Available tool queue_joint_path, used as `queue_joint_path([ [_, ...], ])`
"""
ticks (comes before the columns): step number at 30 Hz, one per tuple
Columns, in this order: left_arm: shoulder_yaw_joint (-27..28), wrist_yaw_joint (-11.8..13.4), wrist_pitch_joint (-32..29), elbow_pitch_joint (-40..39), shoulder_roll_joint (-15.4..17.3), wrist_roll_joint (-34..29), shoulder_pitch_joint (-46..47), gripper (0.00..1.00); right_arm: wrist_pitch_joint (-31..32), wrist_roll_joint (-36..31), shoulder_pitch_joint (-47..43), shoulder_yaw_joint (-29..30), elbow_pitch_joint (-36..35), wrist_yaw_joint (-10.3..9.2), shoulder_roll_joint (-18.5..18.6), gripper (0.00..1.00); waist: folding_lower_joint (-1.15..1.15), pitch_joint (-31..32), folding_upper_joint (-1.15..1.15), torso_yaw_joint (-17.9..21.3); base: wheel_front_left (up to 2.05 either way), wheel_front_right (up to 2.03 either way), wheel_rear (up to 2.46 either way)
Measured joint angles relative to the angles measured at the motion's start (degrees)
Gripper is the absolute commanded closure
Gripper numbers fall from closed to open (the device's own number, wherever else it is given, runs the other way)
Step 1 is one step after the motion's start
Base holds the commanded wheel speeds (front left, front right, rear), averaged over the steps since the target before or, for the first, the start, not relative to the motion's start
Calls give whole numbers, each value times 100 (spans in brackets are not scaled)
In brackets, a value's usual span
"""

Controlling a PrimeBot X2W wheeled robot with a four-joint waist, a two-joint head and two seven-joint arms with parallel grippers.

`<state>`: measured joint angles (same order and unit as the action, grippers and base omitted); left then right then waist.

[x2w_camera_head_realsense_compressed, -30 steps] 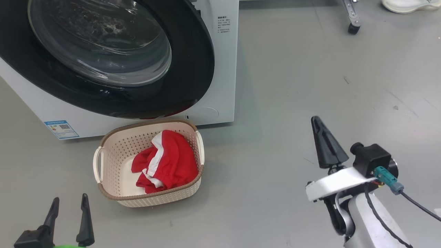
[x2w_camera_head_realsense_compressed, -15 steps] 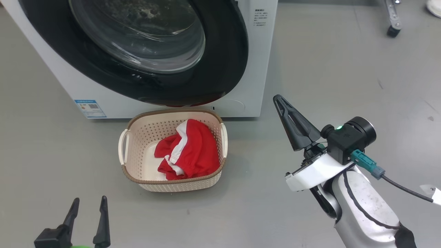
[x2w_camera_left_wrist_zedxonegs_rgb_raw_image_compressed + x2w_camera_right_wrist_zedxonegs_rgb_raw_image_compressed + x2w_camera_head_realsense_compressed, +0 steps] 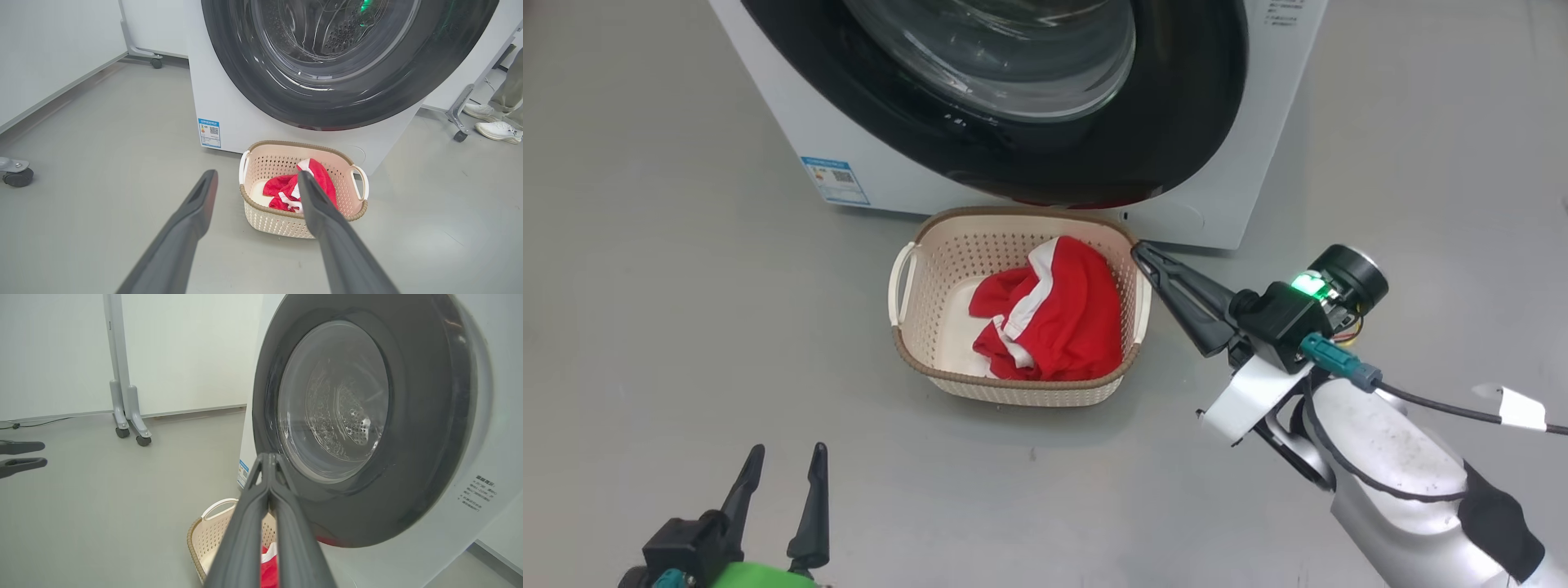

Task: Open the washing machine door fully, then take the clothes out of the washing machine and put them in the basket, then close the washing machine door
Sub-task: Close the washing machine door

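— Which step was the robot on?
— The last one, by the look of it. The clothes [image 3: 1062,318] lay bunched in the basket [image 3: 1029,394], which stood on the floor [image 3: 686,327] just in front of the washing machine [image 3: 1270,131], so the unloading seemed done
— And the washing machine door [image 3: 1176,106]?
— It looked to sit against the machine's front. Whether the latch had caught could not be told from these views
— What were the hands doing?
— The right hand [image 3: 1139,247] had its fingers pressed together and held nothing, its tip just beside the basket's right handle, below the door's black rim. The left hand [image 3: 789,449] hung low, well apart from the basket, fingers spread and empty
— So what did the next move call for?
— Probably a check on the door. If it was not latched, it needed a firm push on the black rim with the closed right hand, clear of the glass. Otherwise the arms only had to draw away without clipping the basket
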<state>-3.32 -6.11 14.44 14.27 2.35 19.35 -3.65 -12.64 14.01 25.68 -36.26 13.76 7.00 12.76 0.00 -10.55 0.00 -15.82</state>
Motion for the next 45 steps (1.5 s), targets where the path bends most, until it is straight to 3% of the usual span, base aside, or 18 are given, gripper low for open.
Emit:
queue_joint_path([
  [20,-683,-7,0,-424,-29,500,894,0,292,269,1755,229,376,0,983,100,0,-1369,0,-590,0,0,0],
  [33,-1081,-5,0,-465,-49,695,1255,0,434,393,2941,299,730,54,1334,100,1,-2125,0,-799,0,0,0],
  [45,-1421,-5,0,-466,-68,826,1454,0,589,352,3919,298,1143,51,1629,100,0,-2444,0,-1031,0,0,0],
])
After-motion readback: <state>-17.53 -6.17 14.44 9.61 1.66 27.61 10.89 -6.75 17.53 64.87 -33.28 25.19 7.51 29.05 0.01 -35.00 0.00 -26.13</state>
